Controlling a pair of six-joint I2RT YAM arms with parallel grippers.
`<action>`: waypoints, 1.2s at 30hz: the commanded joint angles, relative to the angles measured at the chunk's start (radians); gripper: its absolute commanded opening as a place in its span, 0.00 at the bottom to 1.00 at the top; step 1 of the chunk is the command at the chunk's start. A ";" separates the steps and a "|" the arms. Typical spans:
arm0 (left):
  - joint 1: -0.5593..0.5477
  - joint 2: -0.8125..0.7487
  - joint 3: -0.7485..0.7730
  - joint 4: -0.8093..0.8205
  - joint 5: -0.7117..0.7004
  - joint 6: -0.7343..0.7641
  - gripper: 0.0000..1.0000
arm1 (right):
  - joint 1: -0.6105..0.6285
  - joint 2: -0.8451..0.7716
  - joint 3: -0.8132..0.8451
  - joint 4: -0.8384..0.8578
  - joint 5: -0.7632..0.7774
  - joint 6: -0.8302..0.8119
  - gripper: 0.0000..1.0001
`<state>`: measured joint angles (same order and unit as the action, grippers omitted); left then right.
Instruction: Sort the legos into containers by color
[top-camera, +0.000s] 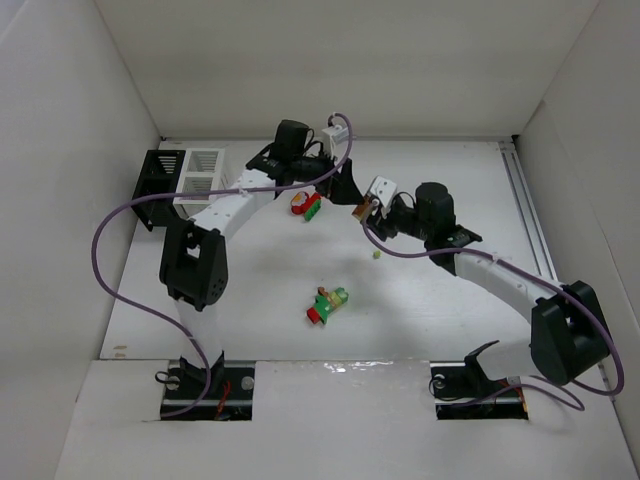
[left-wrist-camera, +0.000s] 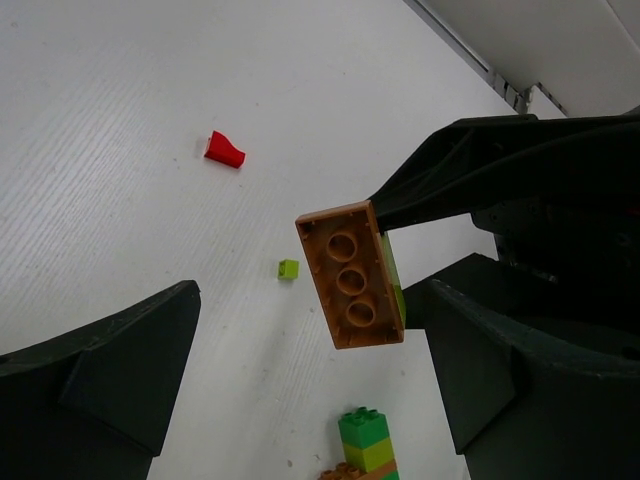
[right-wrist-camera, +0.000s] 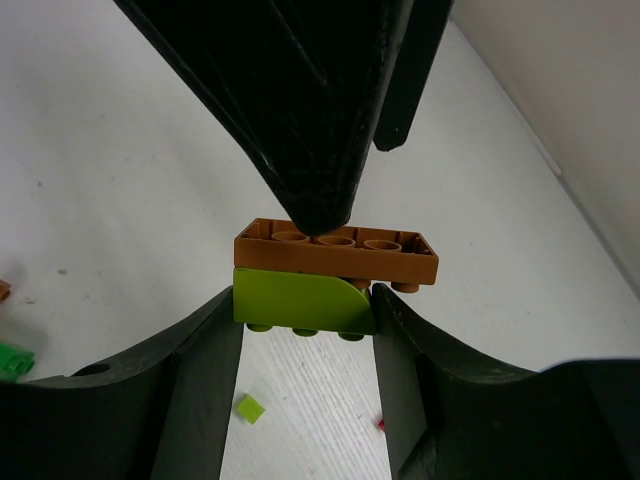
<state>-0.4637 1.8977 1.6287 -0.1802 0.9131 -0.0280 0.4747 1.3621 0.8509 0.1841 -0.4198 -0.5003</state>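
My right gripper (right-wrist-camera: 305, 305) is shut on a yellow-green brick (right-wrist-camera: 300, 300) that has an orange plate (right-wrist-camera: 335, 252) stuck to it, held above the table (top-camera: 260, 270). My left gripper (left-wrist-camera: 310, 300) is open. Its fingers (right-wrist-camera: 300, 110) stand either side of the orange plate, not touching it yet. In the left wrist view the plate (left-wrist-camera: 350, 275) shows its underside between the open jaws. In the top view the two grippers meet at mid table, left (top-camera: 345, 188) and right (top-camera: 363, 210). The joined black bin (top-camera: 160, 178) and white bin (top-camera: 205, 168) stand far left.
A red and green cluster (top-camera: 306, 205) lies near the left gripper. A green, orange and red cluster (top-camera: 327, 304) lies nearer the front. A tiny yellow-green piece (top-camera: 376, 253) lies below the grippers and also shows in the wrist views (left-wrist-camera: 288, 268) (right-wrist-camera: 250, 408). A red piece (left-wrist-camera: 224, 150) lies apart.
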 joint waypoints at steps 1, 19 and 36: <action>-0.009 0.015 0.066 -0.031 0.021 0.016 0.90 | 0.016 -0.003 0.028 0.086 0.019 0.011 0.00; -0.018 0.057 0.122 -0.088 0.138 0.083 0.63 | 0.015 0.025 0.057 0.086 0.019 0.029 0.00; -0.018 0.097 0.155 -0.113 0.147 0.092 0.27 | 0.015 0.006 0.039 0.106 0.029 0.039 0.00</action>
<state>-0.4789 2.0060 1.7447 -0.2981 1.0363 0.0368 0.4889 1.3880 0.8631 0.2142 -0.3851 -0.4747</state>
